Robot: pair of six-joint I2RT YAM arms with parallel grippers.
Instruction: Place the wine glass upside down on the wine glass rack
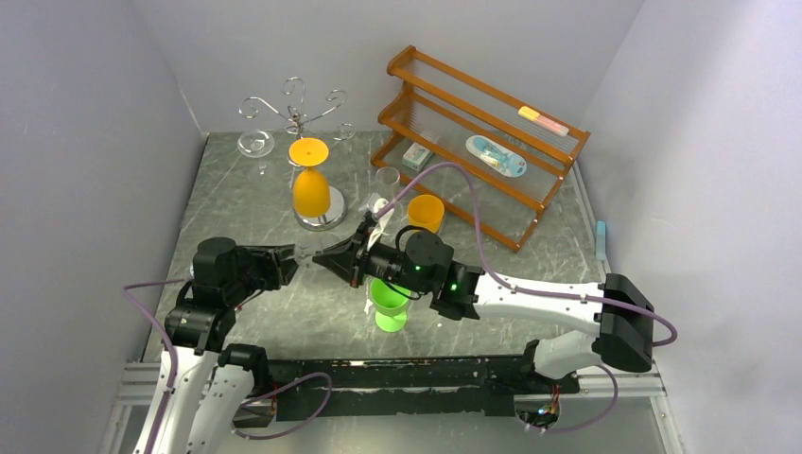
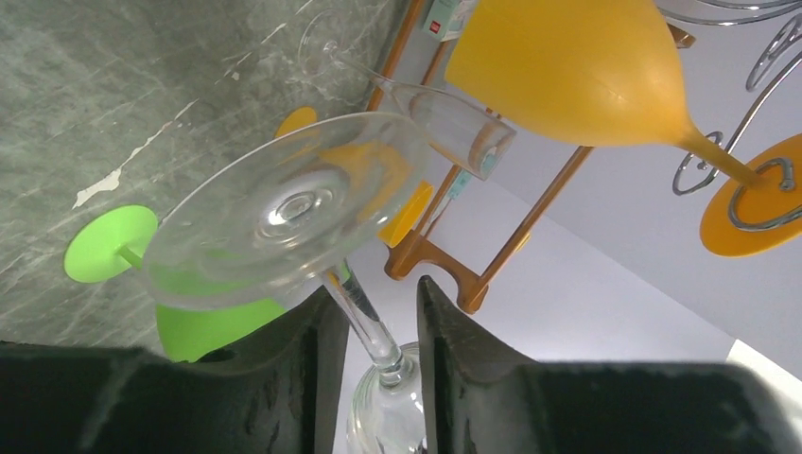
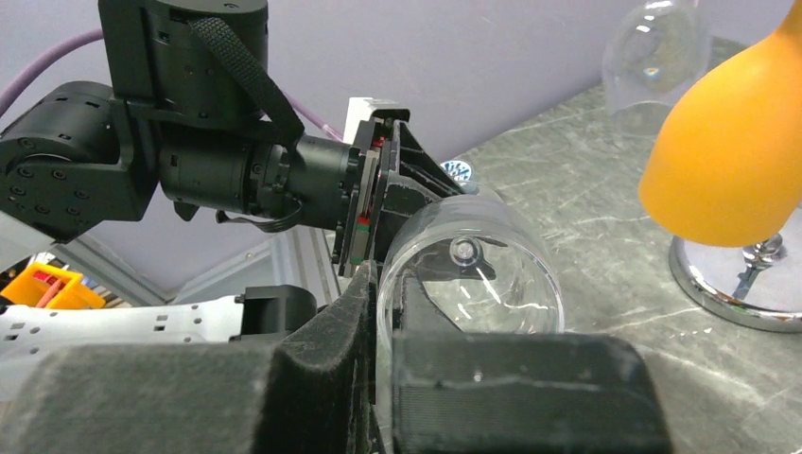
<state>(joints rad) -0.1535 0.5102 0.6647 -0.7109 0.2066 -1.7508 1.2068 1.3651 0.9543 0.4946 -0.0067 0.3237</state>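
No word, number or brand can be read in any view. A small box [image 1: 416,156] on the lower tier of the wooden shelf [image 1: 413,50] carries printing, with a red patch showing in the left wrist view, but it is too blurred to make out. Near it lies a blue-and-white packet [image 1: 496,156] with a printed design. A pink-and-yellow packet [image 1: 543,120] lies on the top tier. Any lettering on either is too small to tell.

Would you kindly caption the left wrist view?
Open left claw around the stem of the clear wine glass; an orange wine glass hangs on the wine glass rack.
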